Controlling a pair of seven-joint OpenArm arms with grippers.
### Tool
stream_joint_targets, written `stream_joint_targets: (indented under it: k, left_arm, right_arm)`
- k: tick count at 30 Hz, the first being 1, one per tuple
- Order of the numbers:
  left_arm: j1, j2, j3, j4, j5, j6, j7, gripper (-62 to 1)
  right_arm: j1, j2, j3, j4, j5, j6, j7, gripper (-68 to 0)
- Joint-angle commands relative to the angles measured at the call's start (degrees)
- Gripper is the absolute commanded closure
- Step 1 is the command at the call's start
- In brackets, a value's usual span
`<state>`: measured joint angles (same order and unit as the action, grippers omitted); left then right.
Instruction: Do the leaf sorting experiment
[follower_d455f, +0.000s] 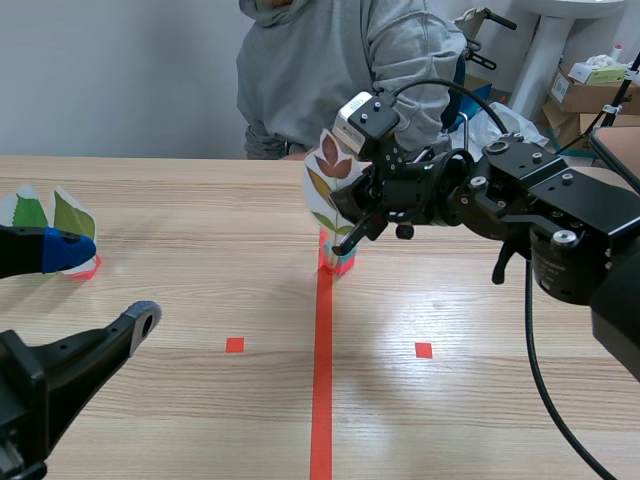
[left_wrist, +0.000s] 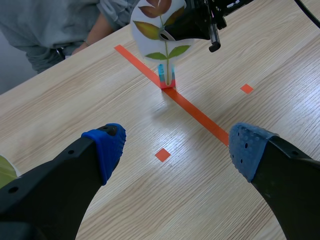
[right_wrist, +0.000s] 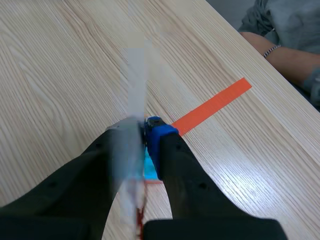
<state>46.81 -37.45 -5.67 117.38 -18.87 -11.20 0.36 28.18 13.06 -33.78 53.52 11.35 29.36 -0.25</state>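
We see the right gripper (right_wrist: 144, 134) clamped on a leaf card (left_wrist: 152, 30) that stands in its holder (follower_d455f: 338, 262) on the centre tape line (follower_d455f: 322, 380); the left gripper (left_wrist: 172, 150) gapes wide, empty. A green-leaf card (follower_d455f: 45, 212) sits far left (sorting looks barely begun).

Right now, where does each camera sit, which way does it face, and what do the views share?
Scene view: at the robot's front, facing across the table to the person; left tool and right tool show.
Left wrist view: above the open left tool, facing the leaf card on its stand.
Right wrist view: behind the right tool, shut on that card, seen edge-on.
Shared: all three show the card by the orange tape line.
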Motion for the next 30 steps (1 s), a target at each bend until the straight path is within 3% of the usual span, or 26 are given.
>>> stream_joint_targets:
  k: [1, 19, 25, 30]
  left_arm:
    - [-0.17, 0.61, 0.24, 1.07, -0.13, -0.15, -0.96, -45.0]
    - [-0.17, 0.61, 0.24, 1.07, -0.13, -0.15, -0.98, -45.0]
    - [-0.17, 0.61, 0.24, 1.07, -0.13, -0.15, -0.98, -45.0]
    - [-0.17, 0.61, 0.24, 1.07, -0.13, -0.15, -1.03, -45.0]
  right_arm:
    - [1.16, 0.74, 0.28, 0.68, 0.39, -0.02, 0.59, -2.4]
    - [1.14, 0.74, 1.07, 1.22, 0.90, -0.02, -0.76, -1.3]
    - [0.48, 0.92, 8.33, 2.62, 5.90, -0.04, -6.25, -1.3]
    - [-0.90, 2.36, 16.68, 3.34, 7.52, -0.07, -7.96, -1.3]
